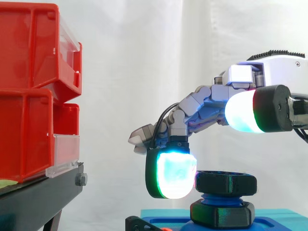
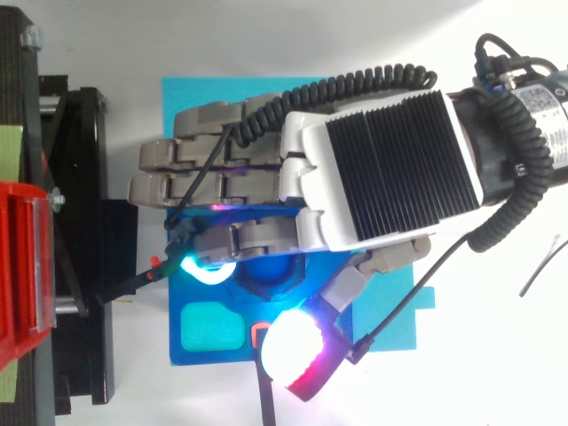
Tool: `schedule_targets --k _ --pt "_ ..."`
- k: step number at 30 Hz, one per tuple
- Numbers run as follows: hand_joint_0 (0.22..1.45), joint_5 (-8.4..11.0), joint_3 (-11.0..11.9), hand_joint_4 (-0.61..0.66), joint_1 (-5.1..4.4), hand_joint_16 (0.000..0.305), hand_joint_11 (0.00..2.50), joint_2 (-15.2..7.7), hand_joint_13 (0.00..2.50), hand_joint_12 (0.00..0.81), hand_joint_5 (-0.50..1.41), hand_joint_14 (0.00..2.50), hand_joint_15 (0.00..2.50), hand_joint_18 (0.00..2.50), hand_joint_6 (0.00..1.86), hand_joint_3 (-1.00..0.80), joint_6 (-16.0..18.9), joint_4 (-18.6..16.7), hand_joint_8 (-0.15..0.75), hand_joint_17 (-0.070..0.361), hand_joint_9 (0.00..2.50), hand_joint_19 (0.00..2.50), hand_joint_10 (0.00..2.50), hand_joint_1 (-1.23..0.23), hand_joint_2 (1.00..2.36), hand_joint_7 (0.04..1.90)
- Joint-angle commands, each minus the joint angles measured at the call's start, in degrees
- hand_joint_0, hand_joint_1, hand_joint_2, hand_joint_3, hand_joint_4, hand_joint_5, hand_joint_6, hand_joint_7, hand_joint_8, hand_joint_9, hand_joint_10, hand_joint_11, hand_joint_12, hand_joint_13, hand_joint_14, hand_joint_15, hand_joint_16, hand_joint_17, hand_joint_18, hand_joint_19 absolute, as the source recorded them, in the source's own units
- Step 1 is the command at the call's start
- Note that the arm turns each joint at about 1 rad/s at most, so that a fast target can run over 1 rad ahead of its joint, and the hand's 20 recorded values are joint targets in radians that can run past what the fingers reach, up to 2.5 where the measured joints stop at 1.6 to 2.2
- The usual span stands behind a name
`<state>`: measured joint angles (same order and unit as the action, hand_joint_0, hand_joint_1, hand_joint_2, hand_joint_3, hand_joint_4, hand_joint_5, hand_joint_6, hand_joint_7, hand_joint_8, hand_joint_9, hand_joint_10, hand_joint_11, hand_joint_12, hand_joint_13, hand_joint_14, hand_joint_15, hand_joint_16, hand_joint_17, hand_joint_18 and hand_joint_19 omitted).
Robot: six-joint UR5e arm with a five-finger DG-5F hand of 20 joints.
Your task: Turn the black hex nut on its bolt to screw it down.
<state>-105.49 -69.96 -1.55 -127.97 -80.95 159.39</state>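
1. Red bins [image 1: 29, 86] sit stacked on a black stand [image 1: 38, 197] at the far left of the side view.
2. Right of the stand, a cyan sheet [image 2: 191, 102] lies on the white counter [image 2: 497, 355], and a blue board [image 2: 191, 295] lies on the sheet.
3. The hand [image 2: 382, 160] reaches in from the right, palm down over the board.
4. Most of its fingers stretch out leftward, nearly straight.
5. One finger bends down, and its glowing cyan-white pad [image 1: 171, 174] stands at the left side of the nut [image 1: 225, 183], touching it or just beside it.
6. The black hex nut sits level on the blue bolt [image 1: 219, 198], which stands upright on the board.
7. A strip of blue thread shows beneath the nut, above a second black hex piece [image 1: 221, 214] at the bolt's foot.
8. The thumb pad [image 1: 245, 113] hangs higher and to the right, clear of the nut.
9. The hand is spread wide and grips nothing; nothing pinches the nut.
10. From above, the thumb pad glows white and magenta near the board's front edge.
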Motion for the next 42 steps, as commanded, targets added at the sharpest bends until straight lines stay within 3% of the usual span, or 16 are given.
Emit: schedule_targets --k 1,11,18,21,24,26,32,35,36,42 --pt "0.48 -0.60 0.0 0.25 0.58 0.063 0.06 0.0 0.45 0.400 -0.21 0.00 0.04 0.48 0.88 -0.50 0.0 -0.1 0.290 0.142 0.36 0.15 0.00 -0.09 1.00 0.83" --pt "0.48 -2.97 0.0 0.25 3.04 0.063 0.06 0.0 0.46 0.400 -0.21 0.00 0.05 0.49 0.88 -0.50 -0.6 -1.7 0.290 0.143 0.36 0.15 0.00 -0.08 1.00 0.84" --pt "0.48 -4.99 0.0 0.25 4.27 0.064 0.07 0.0 0.47 0.401 -0.21 0.00 0.07 0.49 0.88 -0.50 -0.5 -2.0 0.293 0.143 0.36 0.17 0.00 -0.08 1.00 0.83" --pt "0.48 -5.26 1.3 0.25 4.27 0.064 0.07 0.0 0.47 0.402 -0.21 0.00 0.06 0.50 0.87 -0.50 -0.5 -1.7 0.293 0.143 0.36 0.17 0.00 -0.08 1.00 0.83" --pt "0.48 -4.90 4.5 0.25 3.74 0.064 0.08 0.0 0.48 0.401 -0.21 0.00 0.07 0.50 0.87 -0.50 -0.5 0.6 0.294 0.143 0.37 0.17 0.00 -0.08 1.00 0.82" --pt "0.48 -4.64 5.1 0.25 3.39 0.064 0.07 0.0 0.48 0.401 -0.21 0.00 0.06 0.50 0.87 -0.50 -0.5 1.5 0.295 0.144 0.37 0.17 0.00 -0.08 1.00 0.82" --pt "0.48 -2.00 5.1 0.26 1.90 0.064 0.07 0.0 0.48 0.404 -0.21 0.00 0.07 0.50 0.85 -0.50 -0.6 1.5 0.295 0.143 0.37 0.18 0.00 -0.09 1.00 0.82" --pt "0.48 -1.48 5.1 0.26 1.20 0.064 0.07 -0.1 0.49 0.402 -0.20 0.00 0.07 0.50 0.83 -0.50 -0.6 1.5 0.295 0.143 0.37 0.19 0.00 -0.09 1.00 0.82" --pt "0.48 -0.95 5.1 0.26 0.49 0.064 0.07 0.0 0.49 0.401 -0.20 0.00 0.07 0.50 0.83 -0.50 -0.6 1.6 0.295 0.143 0.37 0.19 0.00 -0.10 1.00 0.83" --pt "0.48 0.02 5.0 0.26 -0.74 0.063 0.07 -0.1 0.49 0.403 -0.20 0.00 0.07 0.51 0.80 -0.50 -0.6 2.2 0.293 0.143 0.37 0.20 0.00 -0.10 1.00 0.83"
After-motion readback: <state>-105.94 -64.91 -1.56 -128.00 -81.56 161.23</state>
